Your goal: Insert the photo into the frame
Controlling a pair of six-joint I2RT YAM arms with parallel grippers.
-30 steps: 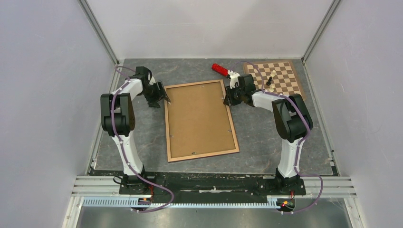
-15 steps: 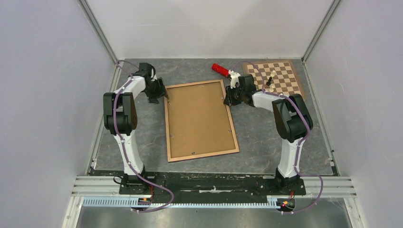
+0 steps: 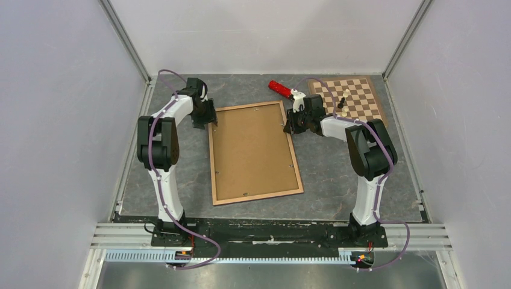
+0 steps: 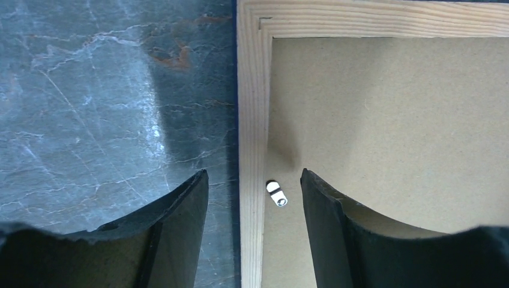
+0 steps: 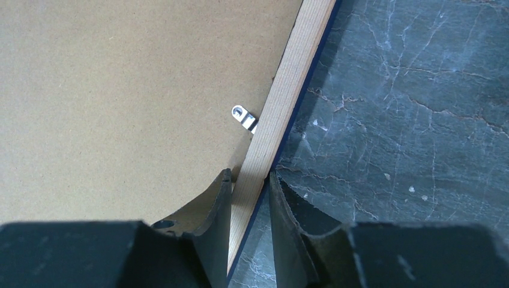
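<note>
Across the frame [image 3: 211, 162], left gripper [image 4: 253, 177] spread astride rail [image 4: 252, 108]; right gripper [image 5: 249, 174] pinching rail.

One wooden frame [image 3: 259, 197], one fibreboard backing panel [image 3: 253, 150], one chessboard [image 3: 361, 90], three chess pieces [image 3: 342, 103], one red-handled tool [image 3: 278, 88], two robot arms [image 3: 159, 144].

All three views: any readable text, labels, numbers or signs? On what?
None: no text, label, number or sign shows in any view. The frame, backing board, metal clip, chessboard and red handle are all unmarked.
</note>
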